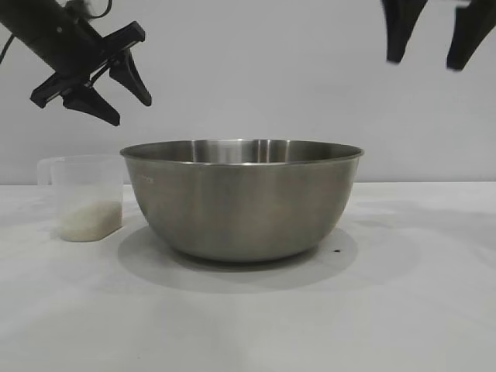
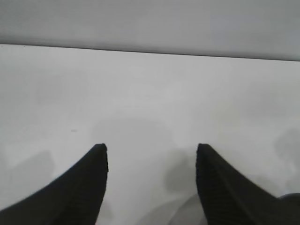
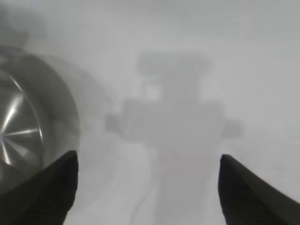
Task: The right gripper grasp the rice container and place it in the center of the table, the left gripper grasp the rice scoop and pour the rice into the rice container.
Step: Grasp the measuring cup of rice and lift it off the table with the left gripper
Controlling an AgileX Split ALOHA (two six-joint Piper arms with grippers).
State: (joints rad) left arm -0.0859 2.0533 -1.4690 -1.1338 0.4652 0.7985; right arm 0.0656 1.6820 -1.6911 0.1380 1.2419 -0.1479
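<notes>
The white bench [image 1: 434, 310] carries everything, and the biggest thing on it is the rice container [image 1: 242, 198], a steel bowl standing upright near the middle, so the placing step looks done. Next in size, the rice scoop [image 1: 84, 198] stands upright just beside the bowl on the left arm's side, apart from it, with the rice [image 1: 87, 221] heaped in its bottom. The left end effector [image 1: 116, 93] hangs above the scoop, tilted downward, fingers apart and empty; the scoop lies below it, so this arm is much the nearer. The right end effector [image 1: 434, 43] is high above the bare bench to the right of the bowl, fingers apart, holding nothing. Nothing stands between left end effector and scoop.
</notes>
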